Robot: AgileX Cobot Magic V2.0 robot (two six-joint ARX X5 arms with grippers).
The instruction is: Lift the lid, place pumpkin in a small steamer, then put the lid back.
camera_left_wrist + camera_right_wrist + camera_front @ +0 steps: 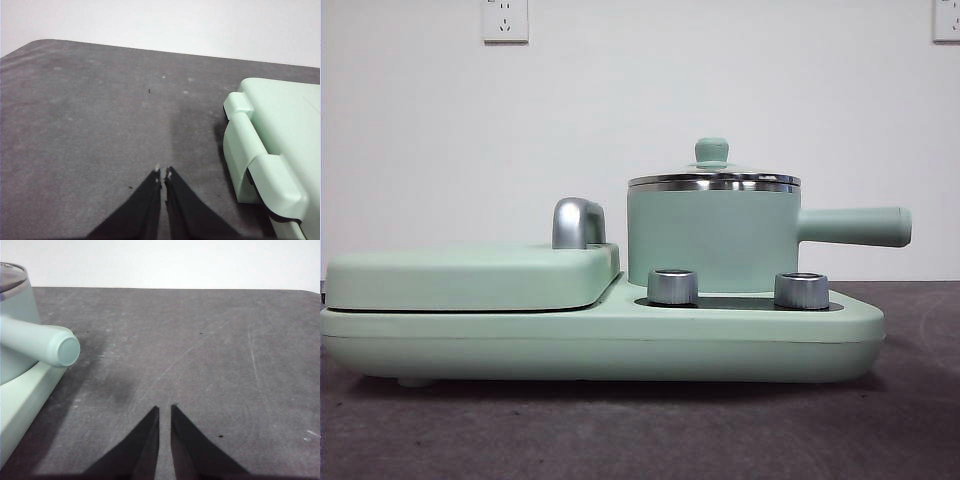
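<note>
Only the end effectors show of the robot's body. The left end effector (163, 174) has two matte black jaws — long flat wedges that narrow to thin points, each tip bearing a small pale chip or scuff. The right end effector (164, 409) has the same black, tapered blade shape — its tips clean and sharp-edged, with no markings, screws or cables visible.

left pincer (163, 173): closed, empty | over grey table (90, 125) | beside appliance base (280, 150)

We can't see inside the small steamer (712, 240); the lid (713, 176) covers it, glass barely visible. In the right wrist view the steamer is cropped at the left edge. Appliance base (280, 150) cropped at the right edge in the left wrist view.
</note>
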